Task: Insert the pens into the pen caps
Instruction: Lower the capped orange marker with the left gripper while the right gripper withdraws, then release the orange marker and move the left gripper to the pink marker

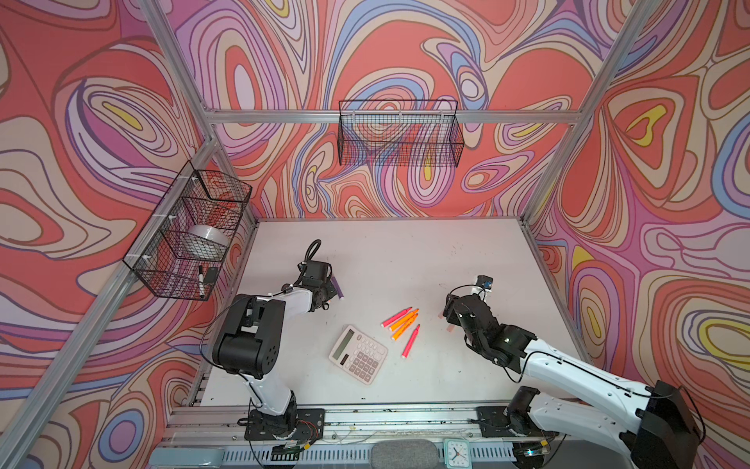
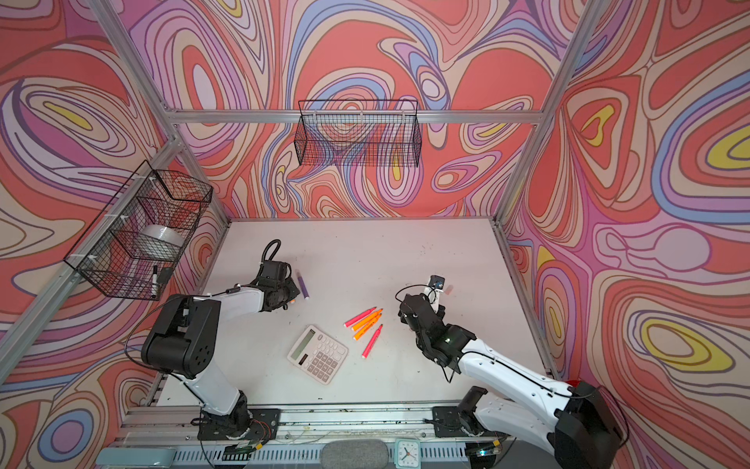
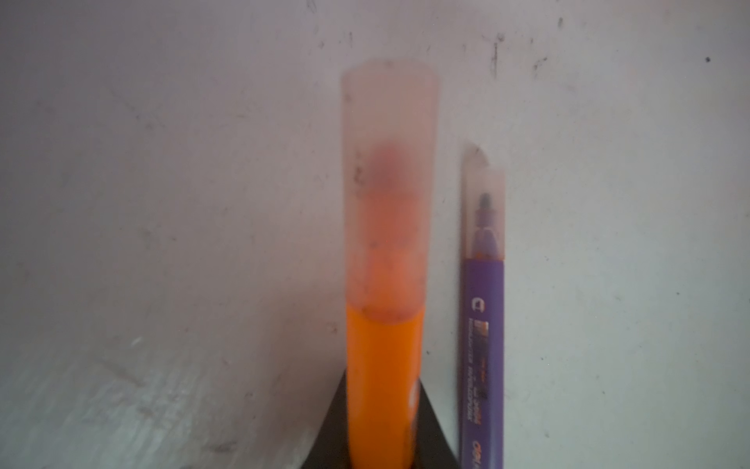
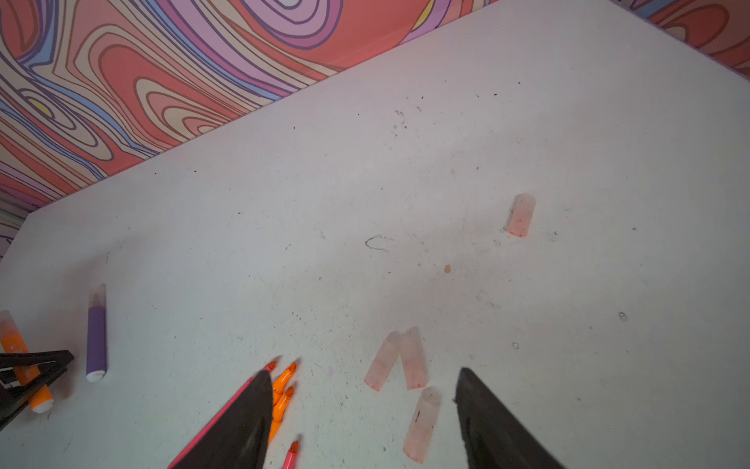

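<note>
Matt, scuffed tabletop (image 4: 527, 122) under plastic things
We see frosted translucent pen caps (image 4: 520, 215), a smooth orange pen (image 3: 383, 365) and metal wire baskets (image 1: 399, 134).

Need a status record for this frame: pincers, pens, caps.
left pincer: shut on orange pen, cap on
right pincer: open, empty, over loose caps
purple pen: capped, lying on table beside the orange pen
uncapped pens: four, two pink, two orange, clustered near calculator
loose caps: four on table, three close together, one apart
</note>
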Robot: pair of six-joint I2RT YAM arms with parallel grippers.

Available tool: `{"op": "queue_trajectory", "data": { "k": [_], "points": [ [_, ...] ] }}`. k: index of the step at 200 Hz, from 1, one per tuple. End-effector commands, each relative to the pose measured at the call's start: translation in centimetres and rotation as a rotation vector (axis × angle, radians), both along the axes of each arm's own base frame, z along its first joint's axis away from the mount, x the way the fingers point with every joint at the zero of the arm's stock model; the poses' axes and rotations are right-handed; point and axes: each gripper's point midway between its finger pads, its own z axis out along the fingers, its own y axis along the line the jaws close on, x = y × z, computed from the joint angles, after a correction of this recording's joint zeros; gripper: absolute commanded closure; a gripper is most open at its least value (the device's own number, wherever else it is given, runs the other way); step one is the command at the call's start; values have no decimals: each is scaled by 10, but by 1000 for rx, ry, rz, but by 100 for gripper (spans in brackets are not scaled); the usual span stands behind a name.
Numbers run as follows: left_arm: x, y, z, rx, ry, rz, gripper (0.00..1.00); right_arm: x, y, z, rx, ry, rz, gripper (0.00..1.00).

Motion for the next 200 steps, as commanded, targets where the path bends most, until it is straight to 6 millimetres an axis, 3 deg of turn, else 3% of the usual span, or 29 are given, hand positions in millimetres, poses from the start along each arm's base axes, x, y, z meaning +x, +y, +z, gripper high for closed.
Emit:
{"op": "queue_trajectory", "data": {
  "k": [1, 39, 101, 129, 151, 179, 200],
  "points": [
    [-15, 8, -19, 12, 115, 55, 100, 1, -3, 2, -6, -3, -9, 27],
    [-12, 2, -25, -13, 133, 39, 100, 0, -3, 2, 7, -12, -6, 27],
    [-12, 3, -22, 2, 144, 31, 68, 1, -1, 3, 13, -16, 1, 27],
    [-11, 4, -19, 13, 136, 18, 59, 1, -2, 5, 11, -18, 0, 27],
    [-7, 0, -16, 4, 118, -13, 58, 1, -2, 6, 11, -18, 0, 27],
    [-6, 3, 1, 25, 79, -21, 58, 0, -3, 6, 13, -19, -3, 27],
    [-8, 2, 25, 34, 21, -57, 57, 0, -5, 11, 14, -33, -9, 27]
  ]
}}
